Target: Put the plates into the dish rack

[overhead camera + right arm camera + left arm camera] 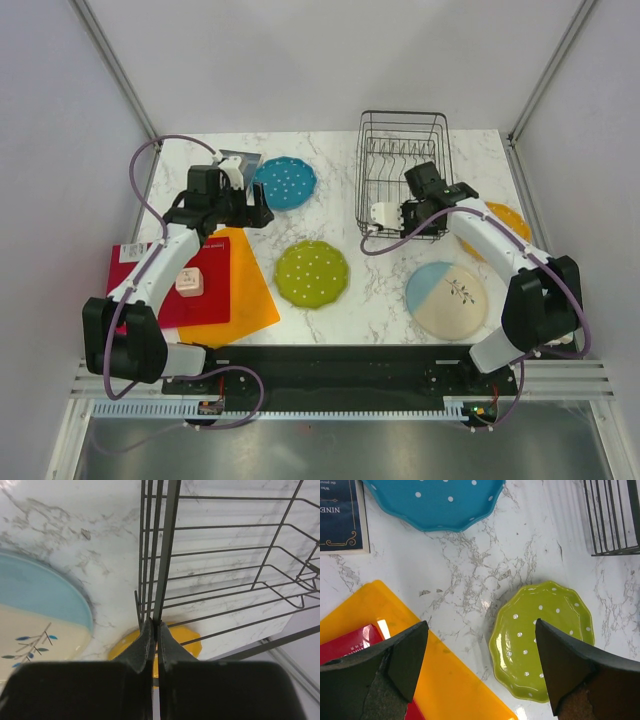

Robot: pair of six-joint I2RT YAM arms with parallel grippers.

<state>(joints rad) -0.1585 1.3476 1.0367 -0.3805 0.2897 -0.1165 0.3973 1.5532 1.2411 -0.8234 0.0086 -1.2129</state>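
The black wire dish rack (402, 170) stands at the back right and holds no plates. My right gripper (446, 205) is shut on a wire at the rack's near right edge (165, 555); its fingertips (155, 625) pinch that wire. The orange plate (508, 220) lies beside the rack, partly under my right arm, and shows below the fingers (190, 642). The cream and blue plate (446, 299) lies front right. My left gripper (254, 212) is open and empty (480, 625), above the table between the lime-green plate (540, 640) and the orange sheet. The teal plate (285, 183) lies just behind it.
An orange square sheet (240, 295) and a red one (160, 285) lie front left, with a small pale block (190, 282) on the red one. A dark printed card (340, 515) lies next to the teal plate. Enclosure walls stand on both sides.
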